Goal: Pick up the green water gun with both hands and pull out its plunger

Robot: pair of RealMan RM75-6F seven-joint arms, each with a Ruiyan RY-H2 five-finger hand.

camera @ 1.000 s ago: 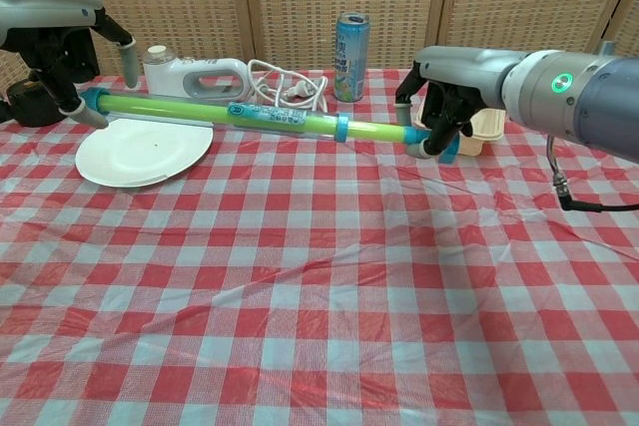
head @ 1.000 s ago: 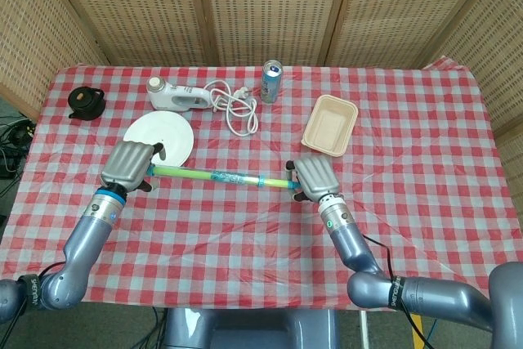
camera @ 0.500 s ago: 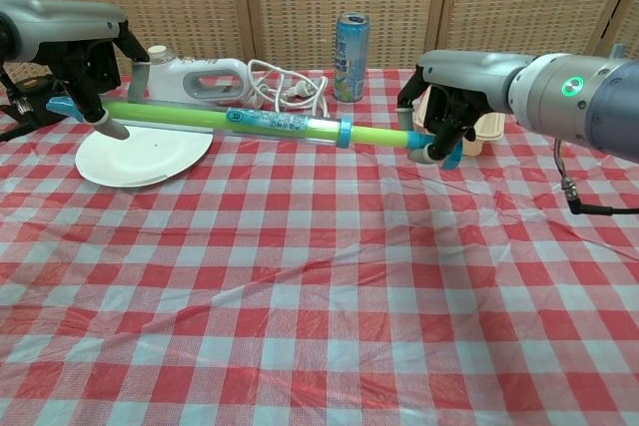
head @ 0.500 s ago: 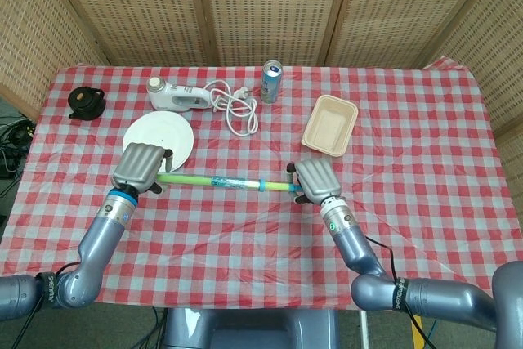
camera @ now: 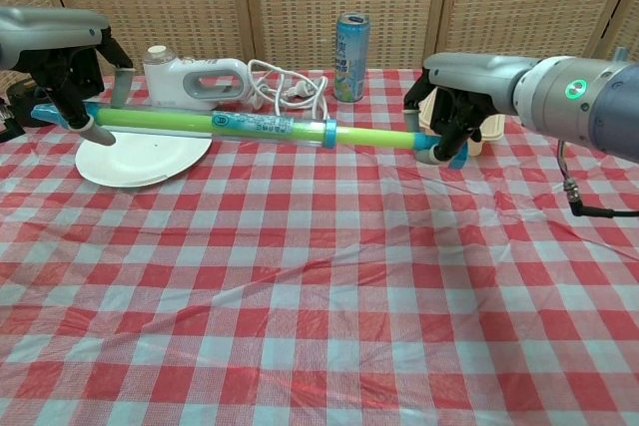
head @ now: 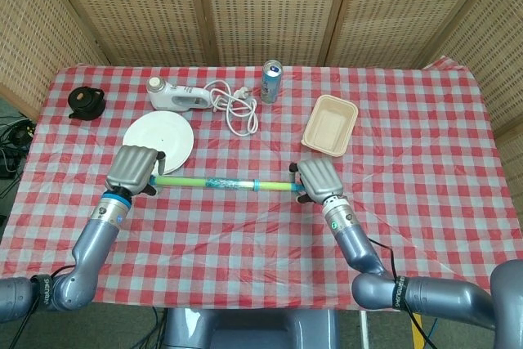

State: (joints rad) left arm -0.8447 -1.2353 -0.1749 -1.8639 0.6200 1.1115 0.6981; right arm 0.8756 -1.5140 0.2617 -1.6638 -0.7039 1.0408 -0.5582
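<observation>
Leftward goes the green water gun [camera: 215, 122], barrel sliding off its plunger [camera: 369, 136] above the bench; left hand [camera: 65, 67] and right hand [camera: 454, 112] fingers clamp each end. Uneven pulling might twist it loose.

Even, bright indoor light in both feeds; no dim zones.

I see soft, short shadows under the white plate [camera: 140, 157] and the can [camera: 350, 57], which points to diffuse overhead light. The left arm's [head: 91, 239] metal shell carries a mild sheen, without blown glare. Both views stay sharp. The chest view bends slightly at its edges, and the near checked tablecloth [camera: 319, 326] looks a little soft.
</observation>
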